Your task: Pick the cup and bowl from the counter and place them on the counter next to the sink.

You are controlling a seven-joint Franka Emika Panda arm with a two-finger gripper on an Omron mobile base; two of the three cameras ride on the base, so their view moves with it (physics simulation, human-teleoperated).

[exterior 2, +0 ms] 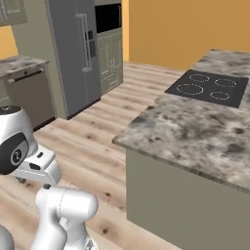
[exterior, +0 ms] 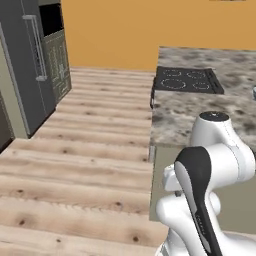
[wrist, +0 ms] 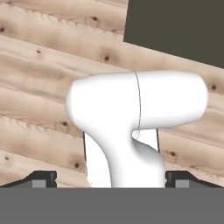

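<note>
I read the task as barely begun: the gripper [wrist: 111, 177] hangs with jaws spread wide and empty over the floor, the counter [exterior 2: 195, 132] lies at two o'clock, and I cannot locate the cup or bowl.

My arm [exterior: 210, 165] is folded up close over my base, elbow bent. My gripper [wrist: 111, 178] points down, its two fingertips [wrist: 43, 178] spread wide apart with nothing between them.
</note>
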